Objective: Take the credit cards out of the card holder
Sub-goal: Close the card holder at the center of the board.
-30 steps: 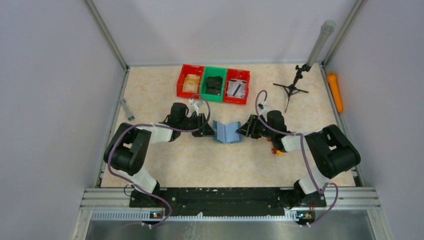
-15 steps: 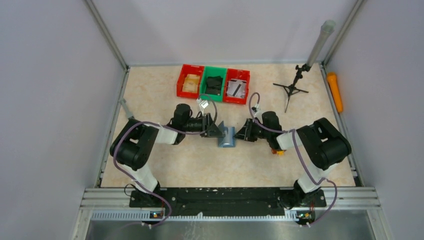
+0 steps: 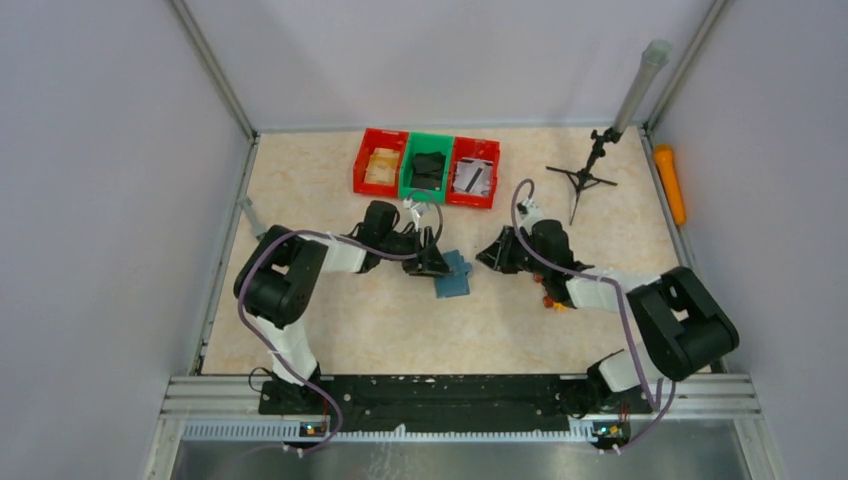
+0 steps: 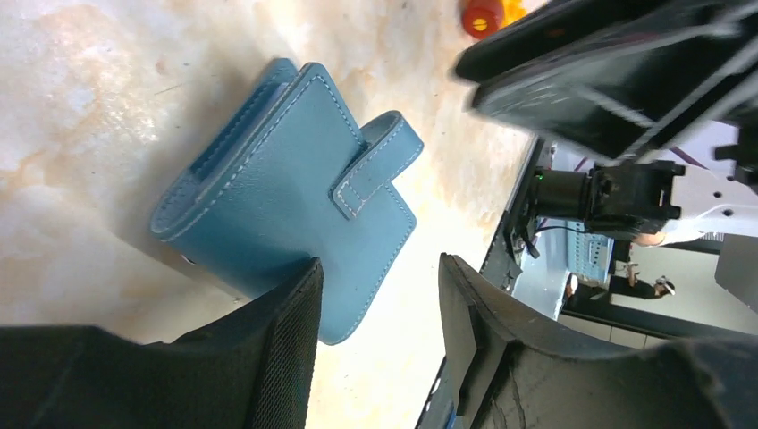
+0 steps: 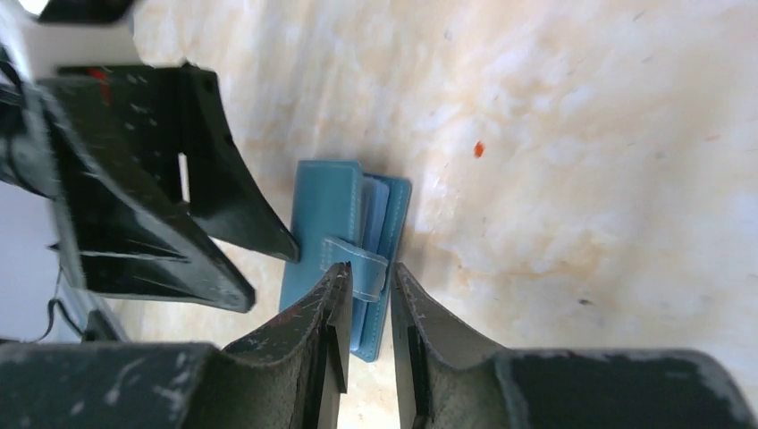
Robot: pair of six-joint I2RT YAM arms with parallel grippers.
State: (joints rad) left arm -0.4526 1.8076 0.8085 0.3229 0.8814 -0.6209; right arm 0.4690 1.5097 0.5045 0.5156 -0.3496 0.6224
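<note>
**A:** The left jaws: how do they stand?

**B:** Wide apart, with nothing gripped. In the left wrist view, their fingers [image 4: 277, 357] frame the near corner of the card holder [image 4: 295, 197]. One finger overlaps its edge, but I cannot tell whether it touches.

**A:** And the right jaws?

**B:** Barely parted, only a narrow slit between the fingers [image 5: 304, 349], and nothing in it. They point at the holder's strap [image 5: 357, 264]. From above they hang a little to the right of the holder, with bare counter [image 3: 330, 190] showing in between.

**A:** Where exactly is the holder?

**B:** It lies on the counter near the middle, between the two arms and just beside the left jaws. It is folded shut, teal side out, with the strap wrapped over the edge that faces the right jaws. A paler blue layer shows along that edge.

**A:** Anything else around?

**B:** A row of plastic bins [image 3: 428, 168], red, green and red, stands well behind it. A small tripod stand [image 3: 583, 180] is at the rear right, and an orange-and-red toy [image 3: 550, 300] sits under the right forearm.
</note>
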